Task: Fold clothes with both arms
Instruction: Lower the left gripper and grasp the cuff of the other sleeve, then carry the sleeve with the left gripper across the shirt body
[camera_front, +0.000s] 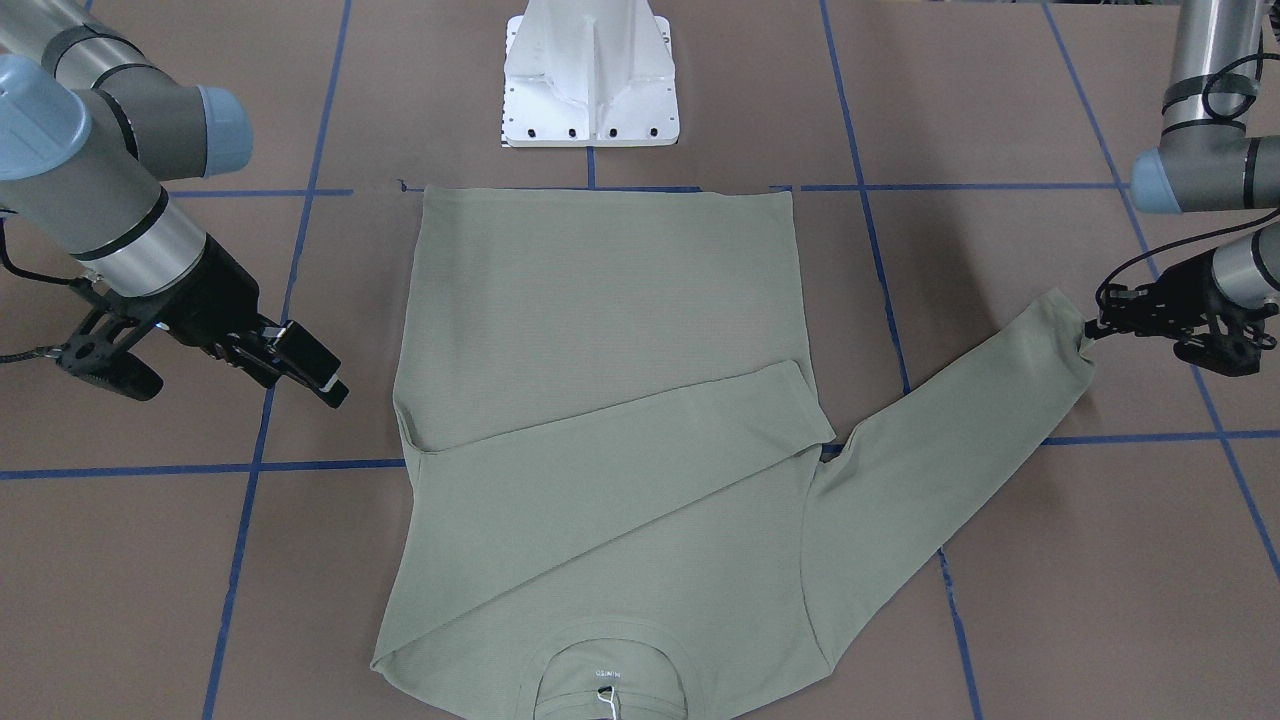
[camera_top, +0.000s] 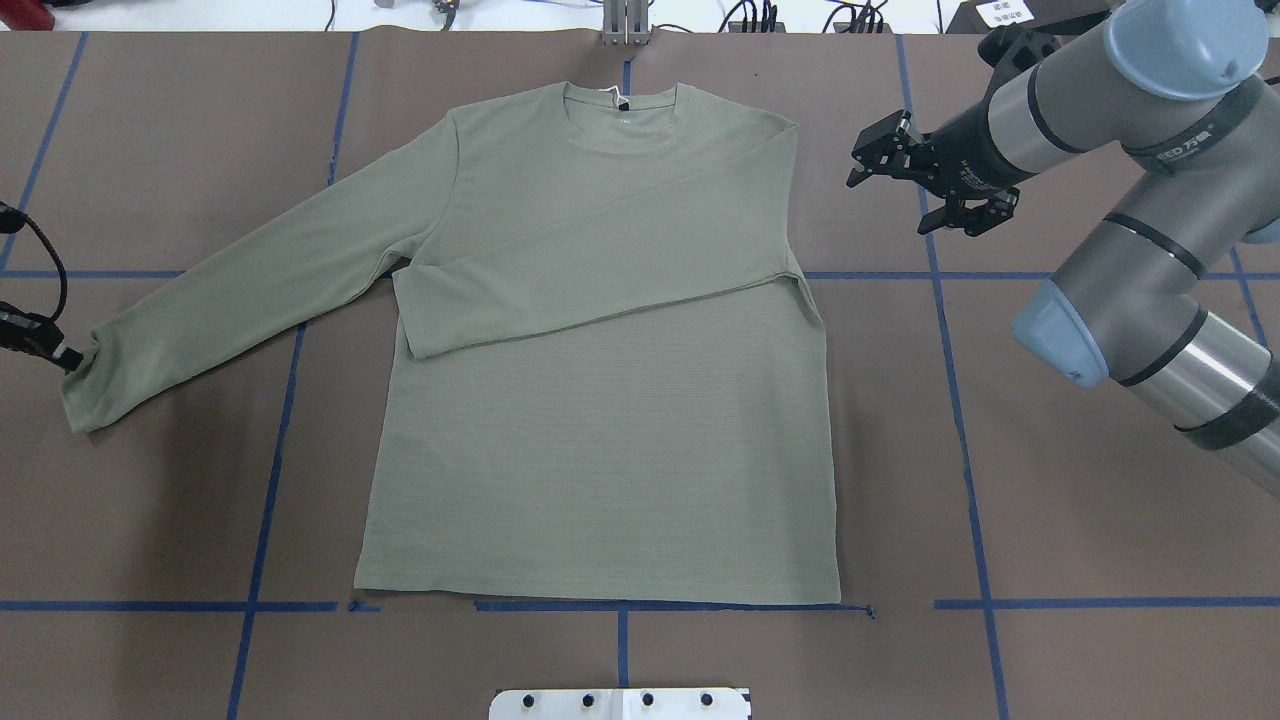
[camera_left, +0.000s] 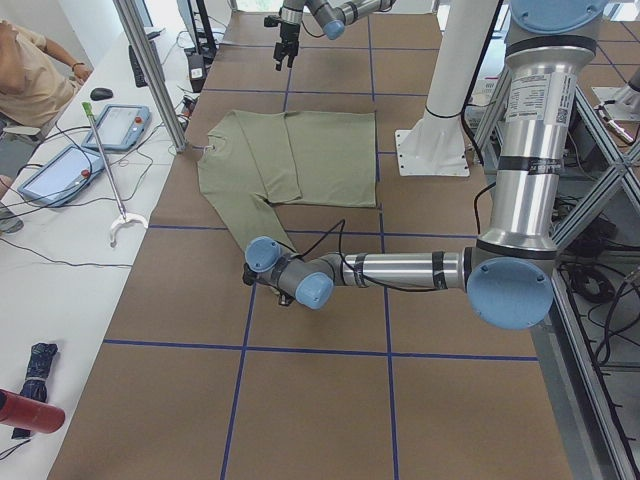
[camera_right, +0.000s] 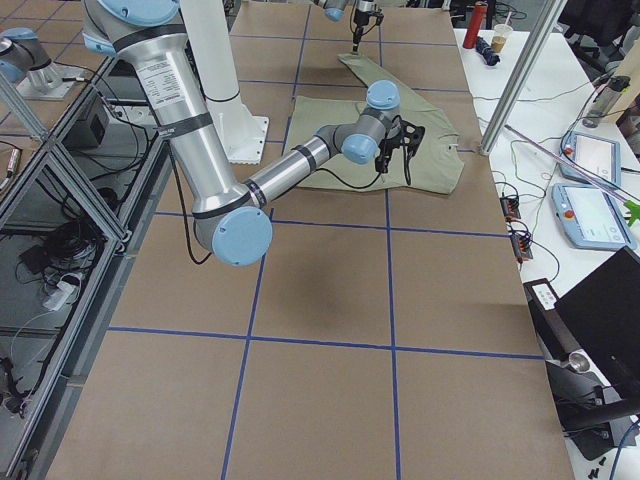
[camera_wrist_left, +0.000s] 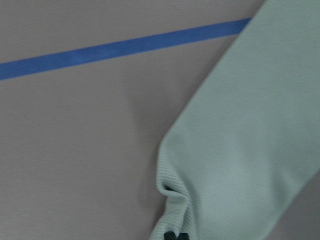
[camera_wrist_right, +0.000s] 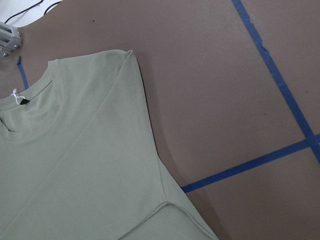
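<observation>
The left pincer (camera_top: 68, 357) grips the sage shirt (camera_top: 600, 420) by its outstretched cuff (camera_top: 88, 392) on the tabletop (camera_top: 1050, 500). The right pincer (camera_top: 888, 205) hangs spread wide beside the far shoulder. The neck print (camera_front: 605, 673) is too small to read.

Brown-papered table (camera_top: 1100, 500), gridded with blue tape (camera_top: 956, 400). Sage-green shirt (camera_top: 600, 450) lies flat on it, one sleeve folded across the chest, the other stretched out. White pedestal base (camera_front: 590, 90) stands near the hem.
</observation>
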